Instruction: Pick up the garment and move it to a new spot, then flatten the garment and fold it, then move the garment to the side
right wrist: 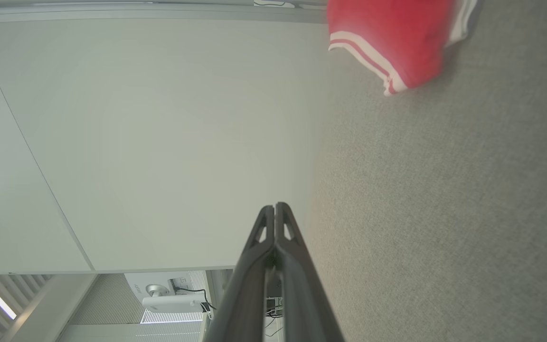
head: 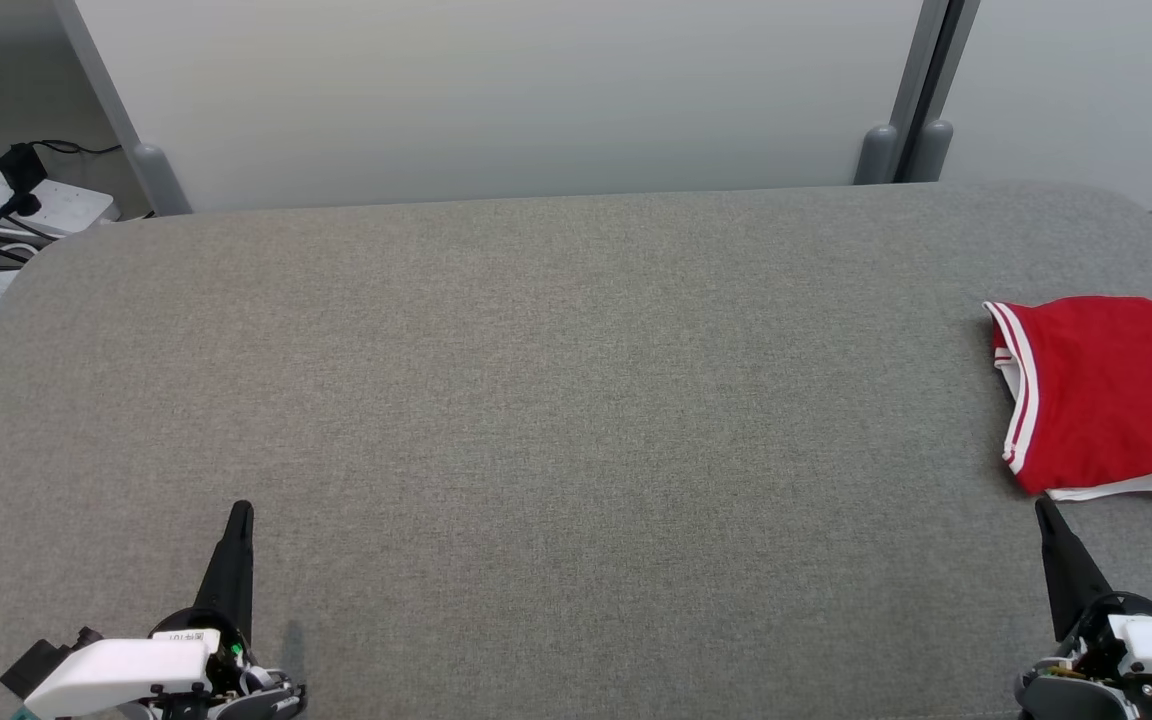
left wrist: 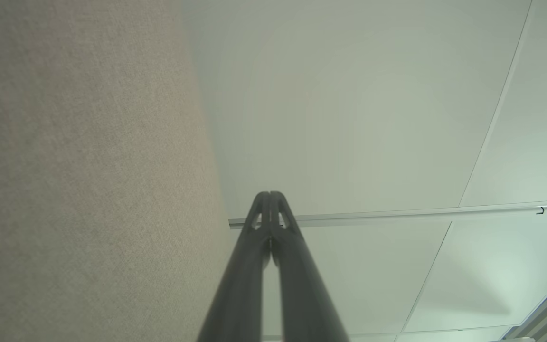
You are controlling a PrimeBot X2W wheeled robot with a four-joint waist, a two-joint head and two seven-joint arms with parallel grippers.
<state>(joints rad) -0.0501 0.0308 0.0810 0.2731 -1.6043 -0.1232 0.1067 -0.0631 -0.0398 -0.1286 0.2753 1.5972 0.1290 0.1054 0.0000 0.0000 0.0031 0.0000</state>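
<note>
Resting at right edge of table (head: 536,400): red garment (head: 1106,390) (white-striped trim). Your left gripper (head: 241,512) and right gripper (head: 1044,508) both pinched together, empty; right tip just beside garment's near hem.

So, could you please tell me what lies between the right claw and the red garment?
Nothing: in the head view, only a short bare strip of grey tabletop separates the right claw from the red garment.

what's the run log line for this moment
red garment: lying at right of table | left gripper: shut, empty | right gripper: shut, empty, near it
</note>
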